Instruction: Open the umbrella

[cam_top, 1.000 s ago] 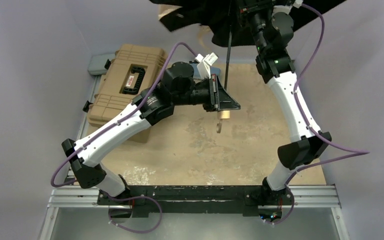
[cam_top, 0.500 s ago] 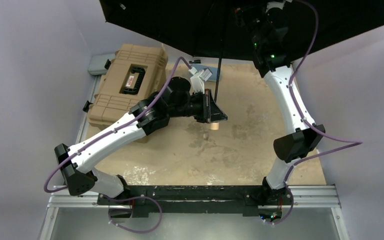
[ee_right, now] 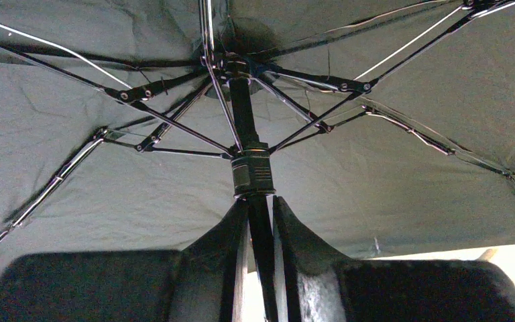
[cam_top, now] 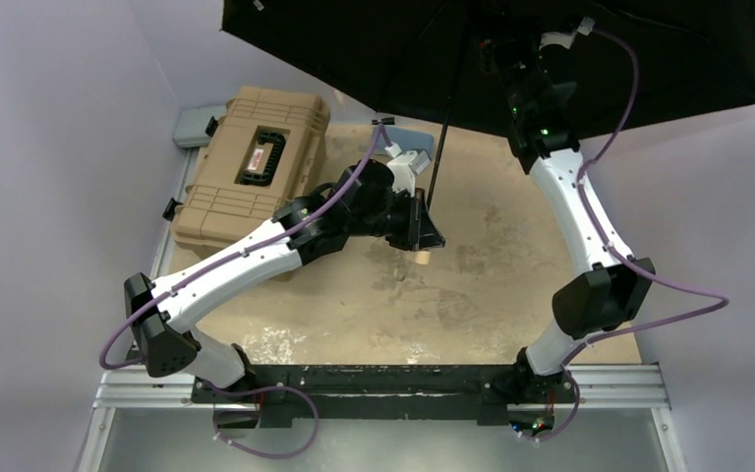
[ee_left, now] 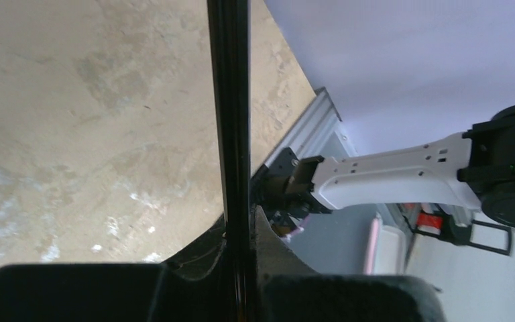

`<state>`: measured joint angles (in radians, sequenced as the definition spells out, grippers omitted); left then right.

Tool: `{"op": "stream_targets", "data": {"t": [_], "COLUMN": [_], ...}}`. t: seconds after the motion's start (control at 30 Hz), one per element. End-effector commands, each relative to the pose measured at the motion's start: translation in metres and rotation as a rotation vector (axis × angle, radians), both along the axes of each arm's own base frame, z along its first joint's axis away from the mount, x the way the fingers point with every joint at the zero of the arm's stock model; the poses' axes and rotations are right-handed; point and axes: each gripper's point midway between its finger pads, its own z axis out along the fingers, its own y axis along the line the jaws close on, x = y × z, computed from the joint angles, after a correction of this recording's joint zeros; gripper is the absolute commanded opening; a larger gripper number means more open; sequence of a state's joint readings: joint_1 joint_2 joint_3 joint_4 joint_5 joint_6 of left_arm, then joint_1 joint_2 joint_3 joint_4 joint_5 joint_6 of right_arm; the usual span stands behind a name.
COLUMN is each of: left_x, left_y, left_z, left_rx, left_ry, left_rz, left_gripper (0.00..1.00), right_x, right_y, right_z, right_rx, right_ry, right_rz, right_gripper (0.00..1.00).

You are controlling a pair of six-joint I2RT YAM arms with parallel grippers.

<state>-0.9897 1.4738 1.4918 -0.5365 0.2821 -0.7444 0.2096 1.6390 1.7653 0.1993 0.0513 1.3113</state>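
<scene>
Above the far edge of the worktop (cam_top: 511,295), the umbrella (cam_top: 354,49) is open. Its canopy is spread wide w/ the black underside facing down, covering most of the far edge and reaching past the right edge. The thin black shaft (cam_top: 440,147) slants down from under the canopy toward worktop ctr, tilted. The small round beige handle (cam_top: 421,258) is at its low end, near the ctr; can't tell if it touches the surface.

The L gripper (cam_top: 423,224) is clamped on the shaft just above the handle. In the L wrist view the shaft runs straight up btwn the dark fingers (ee_left: 74,292), no gap visible.

The R gripper (ee_right: 258,225) is up under the canopy, closed around the upper shaft just below the runner (ee_right: 251,173). Its fingers (ee_right: 308,261) sit close on either side, w/ the ribs (ee_right: 167,121) fanning out from the hub above. In the top view the R gripper is mostly lost against the black cloth.

A tan ribbed case (cam_top: 256,162) lies at the far-left corner of the worktop, well apart from the shaft. A light-blue fabric piece (cam_top: 419,134) shows at the far edge, just behind the L wrist, partly hidden.
</scene>
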Motion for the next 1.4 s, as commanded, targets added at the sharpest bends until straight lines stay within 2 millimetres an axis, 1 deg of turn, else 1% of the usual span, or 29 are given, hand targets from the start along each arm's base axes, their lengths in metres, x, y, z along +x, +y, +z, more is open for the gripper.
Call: {"op": "stream_targets", "data": {"t": [0.0, 0.13, 0.2, 0.27, 0.3, 0.33, 0.43, 0.5, 0.63, 0.67, 0.73, 0.8, 0.83, 0.87, 0.97, 1.03, 1.07, 1.1, 1.17, 1.2, 1.27, 1.33, 1.37], "left_x": [-0.141, -0.14, -0.144, -0.151, -0.156, -0.161, -0.178, -0.19, -0.21, -0.215, -0.22, -0.216, -0.211, -0.205, -0.181, -0.163, -0.154, -0.147, -0.135, -0.131, -0.126, -0.124, -0.124], "left_y": [0.094, 0.106, 0.11, 0.112, 0.113, 0.115, 0.119, 0.121, 0.122, 0.123, 0.123, 0.118, 0.114, 0.109, 0.084, 0.064, 0.055, 0.046, 0.027, 0.02, 0.012, 0.006, 0.005], "left_z": [-0.12, -0.145, -0.157, -0.17, -0.177, -0.185, -0.205, -0.217, -0.238, -0.244, -0.246, -0.239, -0.232, -0.223, -0.182, -0.147, -0.131, -0.115, -0.085, -0.074, -0.058, -0.056, -0.059], "left_rx": [0.581, 0.695, 0.737, 0.763, 0.773, 0.787, 0.832, 0.858, 0.901, 0.926, 0.954, 0.966, 0.962, 0.964, 0.934, 0.884, 0.858, 0.829, 0.742, 0.713, 0.669, 0.648, 0.652], "left_ry": [0.405, 0.346, 0.33, 0.33, 0.339, 0.349, 0.366, 0.368, 0.386, 0.394, 0.392, 0.364, 0.345, 0.336, 0.267, 0.22, 0.203, 0.194, 0.17, 0.159, 0.161, 0.165, 0.169], "left_rz": [-0.346, -0.368, -0.394, -0.42, -0.433, -0.444, -0.495, -0.53, -0.594, -0.61, -0.634, -0.628, -0.624, -0.622, -0.596, -0.568, -0.556, -0.542, -0.518, -0.505, -0.488, -0.484, -0.486], "left_gripper": [0.0, 0.0, 0.0, 0.0, 0.0, 0.0, 0.0, 0.0, 0.0, 0.0, 0.0, 0.0, 0.0, 0.0, 0.0, 0.0, 0.0, 0.0, 0.0, 0.0, 0.0, 0.0, 0.0], "right_x": [-0.088, -0.105, -0.116, -0.121, -0.119, -0.124, -0.137, -0.138, -0.15, -0.15, -0.152, -0.155, -0.158, -0.165, -0.167, -0.166, -0.162, -0.151, -0.148, -0.147, -0.149, -0.147, -0.146], "right_y": [-0.159, -0.172, -0.177, -0.179, -0.18, -0.191, -0.196, -0.199, -0.207, -0.21, -0.213, -0.216, -0.217, -0.215, -0.204, -0.199, -0.196, -0.195, -0.189, -0.187, -0.185, -0.176, -0.172], "right_z": [0.181, 0.216, 0.232, 0.242, 0.243, 0.246, 0.252, 0.25, 0.253, 0.253, 0.253, 0.25, 0.249, 0.251, 0.245, 0.238, 0.232, 0.22, 0.206, 0.201, 0.19, 0.184, 0.186], "right_rx": [0.446, 0.5, 0.53, 0.563, 0.579, 0.581, 0.587, 0.584, 0.62, 0.635, 0.656, 0.666, 0.672, 0.663, 0.619, 0.595, 0.591, 0.592, 0.618, 0.63, 0.666, 0.716, 0.715], "right_ry": [-0.68, -0.812, -0.866, -0.901, -0.906, -0.927, -0.955, -0.954, -0.998, -0.996, -1.002, -1.008, -1.006, -1.012, -0.984, -0.956, -0.924, -0.873, -0.83, -0.81, -0.773, -0.748, -0.759], "right_rz": [-0.399, -0.373, -0.361, -0.344, -0.337, -0.355, -0.36, -0.369, -0.381, -0.386, -0.397, -0.41, -0.415, -0.409, -0.404, -0.402, -0.406, -0.413, -0.434, -0.444, -0.515, -0.523, -0.51], "right_gripper": [0.04, 0.04, 0.03, 0.0, 0.0, 0.0, 0.0, 0.0, 0.0, 0.0, 0.0, 0.0, 0.0, 0.0, 0.0, 0.0, 0.0, 0.0, 0.0, 0.0, 0.0, 0.0, 0.0]}}
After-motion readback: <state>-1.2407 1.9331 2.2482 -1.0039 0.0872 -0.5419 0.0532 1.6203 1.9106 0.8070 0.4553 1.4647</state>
